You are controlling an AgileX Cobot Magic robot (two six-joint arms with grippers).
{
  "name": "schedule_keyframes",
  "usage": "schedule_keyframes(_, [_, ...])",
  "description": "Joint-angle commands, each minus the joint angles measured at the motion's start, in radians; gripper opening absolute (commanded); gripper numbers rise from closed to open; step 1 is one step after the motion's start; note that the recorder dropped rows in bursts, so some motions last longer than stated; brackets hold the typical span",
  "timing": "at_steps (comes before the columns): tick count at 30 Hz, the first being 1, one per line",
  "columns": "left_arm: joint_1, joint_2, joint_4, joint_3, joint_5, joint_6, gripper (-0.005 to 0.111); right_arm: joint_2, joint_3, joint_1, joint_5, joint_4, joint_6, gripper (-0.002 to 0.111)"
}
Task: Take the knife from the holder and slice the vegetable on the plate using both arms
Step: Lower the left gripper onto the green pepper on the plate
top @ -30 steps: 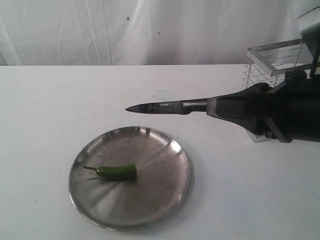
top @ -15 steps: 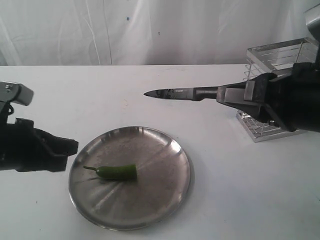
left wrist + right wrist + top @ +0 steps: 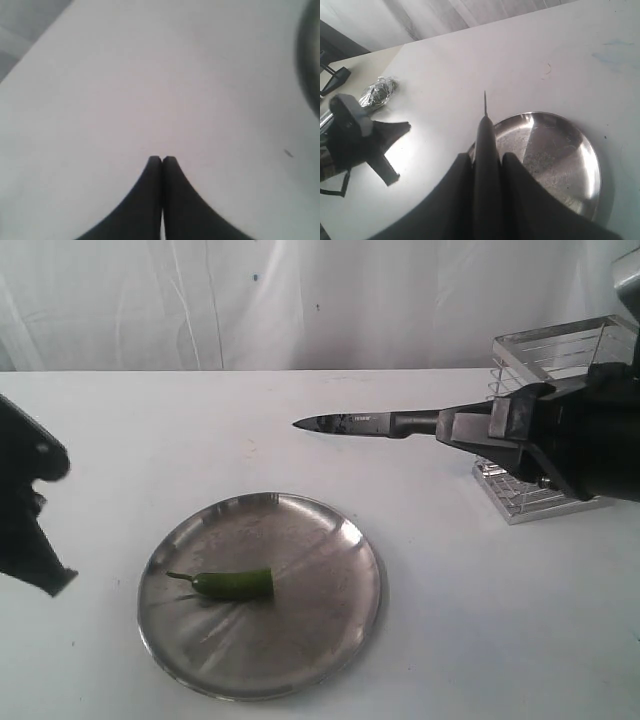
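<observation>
The knife point(image 3: 345, 423) hangs level above the table, its dark blade pointing left, beyond the far edge of the plate point(image 3: 330, 550). My right gripper point(image 3: 445, 430) is shut on its black handle; in the right wrist view the knife point(image 3: 485, 125) runs out between the fingers of that gripper point(image 3: 487, 156) over the plate point(image 3: 560, 160). The green vegetable point(image 3: 235, 583) lies on the plate's left half, stem to the left. The wire holder point(image 3: 555, 350) stands at the back right. My left gripper point(image 3: 55, 583) hovers left of the plate, tips down. In its own view the left gripper point(image 3: 161, 159) is shut and holds nothing.
A white curtain hangs behind the white table. A crumpled foil-like lump point(image 3: 380, 92) lies past the table's edge near the left arm point(image 3: 365, 140). The plate's rim point(image 3: 311, 65) shows at the side of the left wrist view.
The left arm came into view at the left and then tipped its gripper downward. The knife moved right and slightly up, then held almost still.
</observation>
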Motion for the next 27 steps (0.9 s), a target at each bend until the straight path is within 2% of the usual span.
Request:
schedule_keyframes(1, [-0.071,0.092,-0.005,0.007,-0.42,0.358,0.0,-0.006,0.003,0.001,-0.004,0.011,-0.014,0.0])
schedule_keyframes(3, [-0.11,0.103,-0.004,0.005,-0.651,0.449,0.0,-0.006,0.003,0.001,-0.002,0.011,-0.014,0.0])
schedule_keyframes(5, [-0.147,0.1,-0.089,-0.011,-0.742,0.402,0.0,-0.006,0.003,0.001,-0.004,0.011,-0.014,0.0])
schedule_keyframes(7, [-0.185,0.095,-0.249,-0.038,-0.818,0.179,0.0,-0.006,0.003,0.001,-0.016,0.013,-0.014,0.0])
schedule_keyframes(9, [-0.201,0.095,-0.321,-0.059,-0.928,-0.056,0.0,-0.006,0.003,0.001,-0.021,0.013,-0.014,0.0])
schedule_keyframes(12, [-0.202,0.097,-0.337,-0.067,-1.064,-0.117,0.0,-0.006,0.003,0.001,0.005,0.013,-0.014,0.0])
schedule_keyframes(19, [-0.202,0.131,-0.574,-0.067,-1.146,-0.118,0.0,-0.006,0.003,0.008,0.064,0.013,-0.034,0.0])
schedule_keyframes(24, [-0.202,0.224,-0.676,-0.067,-1.157,-0.102,0.0,-0.002,0.003,0.073,0.03,0.015,-0.032,0.0])
schedule_keyframes(27, [-0.202,0.285,-0.762,-0.067,-1.253,-0.093,0.0,-0.001,0.003,0.12,-0.042,0.018,-0.032,0.0])
